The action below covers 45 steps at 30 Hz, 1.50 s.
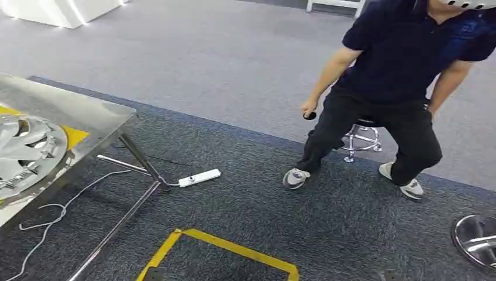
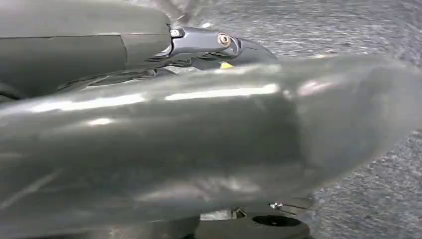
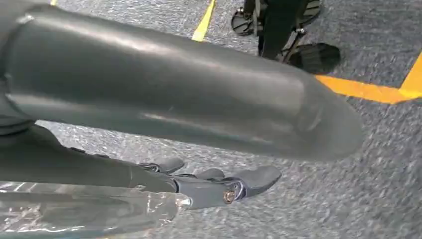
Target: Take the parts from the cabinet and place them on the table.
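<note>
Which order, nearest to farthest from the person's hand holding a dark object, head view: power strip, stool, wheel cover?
1. stool, just right of the hand.
2. power strip, on floor, left.
3. wheel cover, on table, far left.

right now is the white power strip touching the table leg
Apart. The head view shows dark carpet between the power strip and the table leg.

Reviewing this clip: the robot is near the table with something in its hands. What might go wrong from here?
The white power strip and its cable lie on the carpet by the table leg; a step there might snag them. A seated person is close ahead, so a turn may come too near. A silver part already sits near the table's edge, leaving little room for another.
</note>
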### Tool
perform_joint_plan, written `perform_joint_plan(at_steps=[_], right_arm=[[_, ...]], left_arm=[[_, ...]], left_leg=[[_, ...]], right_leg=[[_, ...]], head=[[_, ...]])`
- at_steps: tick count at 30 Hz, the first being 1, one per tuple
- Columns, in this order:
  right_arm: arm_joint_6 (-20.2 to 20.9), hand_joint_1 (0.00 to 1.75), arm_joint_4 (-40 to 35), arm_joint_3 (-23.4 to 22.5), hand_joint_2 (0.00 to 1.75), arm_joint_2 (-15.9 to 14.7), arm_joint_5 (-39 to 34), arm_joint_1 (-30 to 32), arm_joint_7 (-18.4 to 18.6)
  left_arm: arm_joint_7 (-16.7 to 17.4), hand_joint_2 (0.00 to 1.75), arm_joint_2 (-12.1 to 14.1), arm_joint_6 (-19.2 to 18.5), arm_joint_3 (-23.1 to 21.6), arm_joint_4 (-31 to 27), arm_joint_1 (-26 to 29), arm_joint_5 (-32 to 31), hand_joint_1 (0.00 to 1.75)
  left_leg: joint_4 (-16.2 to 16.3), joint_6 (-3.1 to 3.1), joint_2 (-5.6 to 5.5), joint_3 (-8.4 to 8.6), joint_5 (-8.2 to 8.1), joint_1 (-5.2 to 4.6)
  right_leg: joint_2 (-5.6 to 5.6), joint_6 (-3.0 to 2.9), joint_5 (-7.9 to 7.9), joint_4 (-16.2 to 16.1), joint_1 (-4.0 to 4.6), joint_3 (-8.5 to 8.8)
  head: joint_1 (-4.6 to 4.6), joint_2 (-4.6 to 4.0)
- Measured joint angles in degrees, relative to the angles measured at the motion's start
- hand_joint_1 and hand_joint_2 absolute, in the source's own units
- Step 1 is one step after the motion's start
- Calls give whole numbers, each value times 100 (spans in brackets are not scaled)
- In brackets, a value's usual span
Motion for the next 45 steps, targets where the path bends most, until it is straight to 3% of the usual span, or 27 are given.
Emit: perform_joint_plan(at_steps=[3,4,5,6,8,9,11,13,14,18,20,21,23,24,26,28,29,33,34,35,36,38,39,41,43,44,45], right_arm=[[39,0,9,2,0,0,-9,71,50],[105,0,18,6,0,9,-9,88,66],[111,0,22,11,0,11,-9,71,74],[111,0,22,15,0,13,-9,42,74],[114,0,24,17,0,13,-11,25,74],[127,0,28,20,0,13,-13,43,85],[214,0,33,20,0,13,-20,59,144],[350,0,33,20,0,13,-11,44,219],[385,0,33,22,0,37,-11,19,254],[638,0,42,20,0,44,-9,49,490],[708,0,42,20,0,68,-4,47,549],[732,0,42,20,0,68,2,30,562],[776,0,44,20,0,72,7,19,599],[800,0,44,20,0,74,18,28,621],[835,0,44,20,0,77,39,45,660],[835,0,44,20,0,83,59,38,662],[835,0,44,22,0,83,66,32,664],[833,0,46,22,0,87,98,73,666],[839,0,52,22,0,94,105,91,664],[835,0,52,24,0,98,114,90,665],[831,0,52,24,0,98,120,62,664],[826,0,52,26,0,99,120,32,658],[826,0,52,24,0,101,122,39,658],[826,0,55,24,0,98,122,72,658],[824,0,55,24,0,98,122,62,658],[824,0,55,26,0,101,122,43,658],[824,0,55,28,0,105,122,20,656]], left_arm=[[20,0,2,-22,-22,0,-8,-42,0],[35,0,9,-44,-44,0,-21,-44,0],[35,0,7,-48,-55,0,-21,-44,0],[37,0,9,-52,-61,0,-13,-42,0],[46,0,22,-59,-85,0,4,-42,0],[46,0,24,-70,-96,0,5,-44,0],[50,0,24,-85,-107,0,0,-94,0],[55,0,17,-85,-140,0,-8,-111,0],[55,0,31,-83,-142,0,-9,-116,0],[109,0,28,-81,-186,0,-36,-162,0],[144,0,28,-81,-223,0,-38,-184,0],[155,0,26,-83,-240,0,-30,-199,0],[172,0,28,-83,-251,0,-18,-208,0],[179,0,28,-83,-264,0,-16,-223,0],[181,0,28,-83,-293,0,-19,-249,0],[181,0,28,-74,-306,0,-22,-260,0],[184,0,28,-66,-325,0,-20,-267,0],[223,0,31,-20,-369,0,-31,-240,0],[223,0,33,-11,-376,0,-36,-238,0],[223,0,33,-9,-380,0,-40,-238,0],[223,0,33,-4,-382,0,-32,-238,0],[223,0,33,-2,-385,0,-6,-232,0],[225,0,39,-2,-385,0,-4,-232,0],[225,0,39,-2,-385,0,-10,-232,0],[225,0,35,-2,-385,0,-12,-232,0],[225,0,37,-2,-387,0,-11,-232,0],[225,0,41,0,-387,0,-14,-234,0]], left_leg=[[-58,109,149,3,64,-9],[-78,138,224,16,84,-4],[-82,178,273,11,80,-11],[-80,189,362,9,78,-32],[-76,199,520,2,73,-51],[-75,199,584,3,73,-53],[-72,189,701,14,66,-53],[-66,142,813,54,36,-51],[-52,106,842,50,10,-110],[-65,9,994,71,24,-96],[190,-68,606,-28,-213,-59],[584,-80,504,-203,-443,-52],[1560,-93,442,-673,-844,-46],[1762,-93,434,-795,-854,-46],[1408,-79,418,-650,-510,-36],[442,-66,231,-183,-1,0],[106,-72,-41,-38,62,24],[1,43,103,-27,52,-17],[-65,115,198,-9,100,15],[-69,139,240,-7,104,0],[-68,164,307,-11,96,-15],[-64,175,467,-13,90,-40],[-63,179,536,-14,87,-47],[-63,176,645,-1,77,-49],[-60,142,747,37,53,-48],[-57,112,794,58,34,-68],[-30,72,839,54,5,-110]], right_leg=[[150,124,68,-74,-40,-88],[-82,123,-3,24,-27,-110],[-373,137,-208,307,-4,-236],[-530,161,-472,794,-4,-453],[-621,184,-814,1622,-5,-811],[-632,195,-813,1741,-6,-841],[-656,195,-499,1199,-6,-494],[-923,189,-133,128,-6,158],[-1033,163,-214,-10,42,237],[-795,-7,-150,-24,43,189],[-705,-88,-111,-49,11,185],[-657,-114,-101,-51,8,173],[-522,-136,-91,-49,14,147],[-458,-137,-89,-48,15,140],[-328,-126,-78,-47,10,139],[-181,-92,-57,-46,-5,141],[-126,-57,-49,-30,15,117],[85,103,31,-78,-35,26],[-21,112,6,-25,-44,-44],[-340,114,-117,147,-16,-117],[-510,132,-345,528,-13,-297],[-613,159,-765,1466,-14,-721],[-625,167,-838,1745,-15,-836],[-633,165,-585,1414,-14,-625],[-799,156,-161,399,-14,-39],[-1048,165,-174,22,3,156],[-998,99,-161,-3,21,218]], head=[[-15,0],[13,0],[52,0],[50,0],[48,-2],[46,0],[50,-2],[50,-2],[59,-2],[17,0],[2,-2],[2,-2],[2,0],[2,0],[2,-2],[0,0],[-2,-2],[2,0],[-9,0],[41,0],[57,0],[48,0],[52,0],[54,-2],[52,0],[52,-2],[41,-2]])
